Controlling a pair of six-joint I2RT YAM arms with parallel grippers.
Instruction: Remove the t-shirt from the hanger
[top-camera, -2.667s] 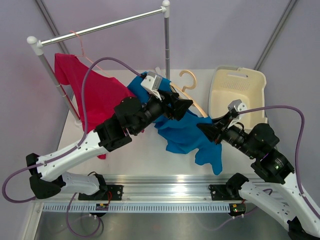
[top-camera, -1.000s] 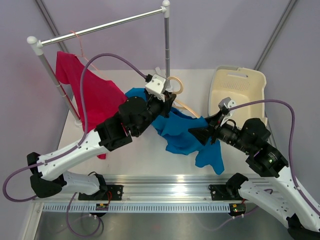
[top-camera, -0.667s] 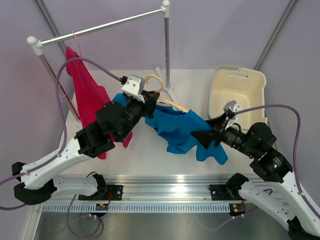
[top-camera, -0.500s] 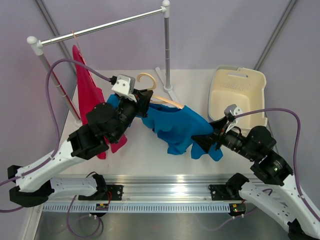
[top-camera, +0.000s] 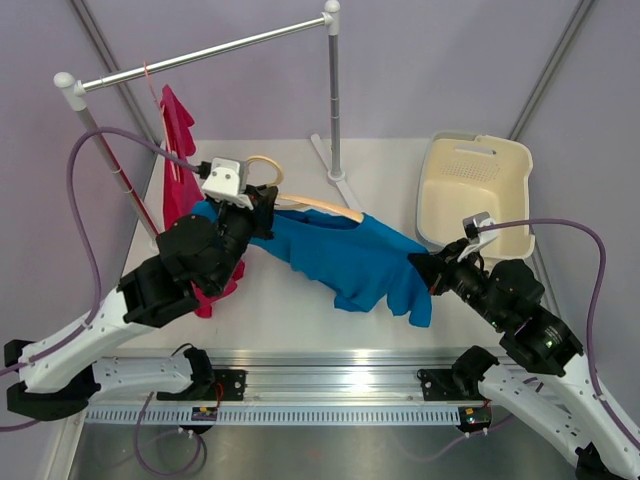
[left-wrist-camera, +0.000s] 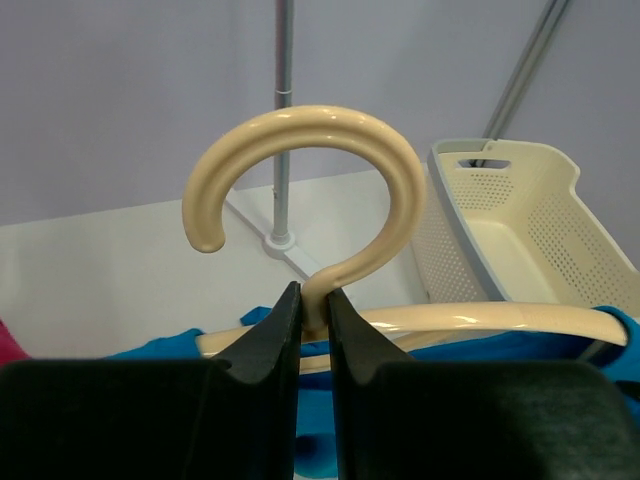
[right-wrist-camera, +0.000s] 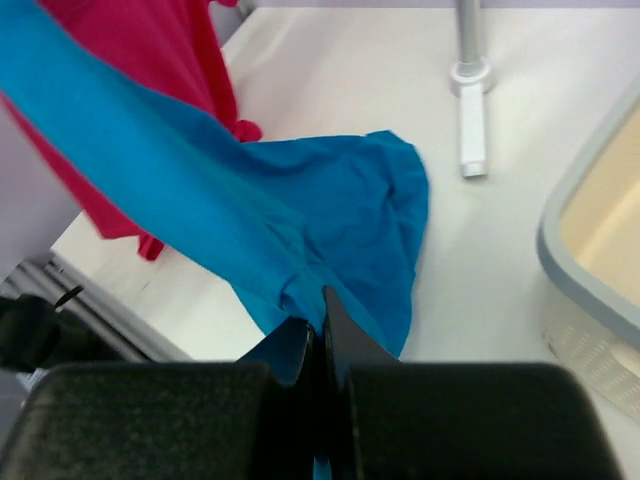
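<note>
A blue t-shirt (top-camera: 345, 255) stretches across the table between my two arms, still partly on a cream hanger (top-camera: 318, 205). My left gripper (left-wrist-camera: 313, 308) is shut on the neck of the hanger (left-wrist-camera: 310, 150) just below its hook, and holds it over the left of the table. My right gripper (right-wrist-camera: 320, 310) is shut on a fold of the blue t-shirt (right-wrist-camera: 250, 210), pinching the cloth between its fingertips at the shirt's right end. In the top view that right gripper (top-camera: 432, 272) sits beside the basket.
A cream laundry basket (top-camera: 505, 165) stands at the back right. A metal clothes rail (top-camera: 200, 55) spans the back, its post base (top-camera: 338, 180) on the table. A red t-shirt (top-camera: 180, 135) hangs from the rail at left.
The left arm has carried the hanger leftward, pulling the blue t-shirt out long. My right gripper has closed on the shirt's right end and drawn back toward the right.
</note>
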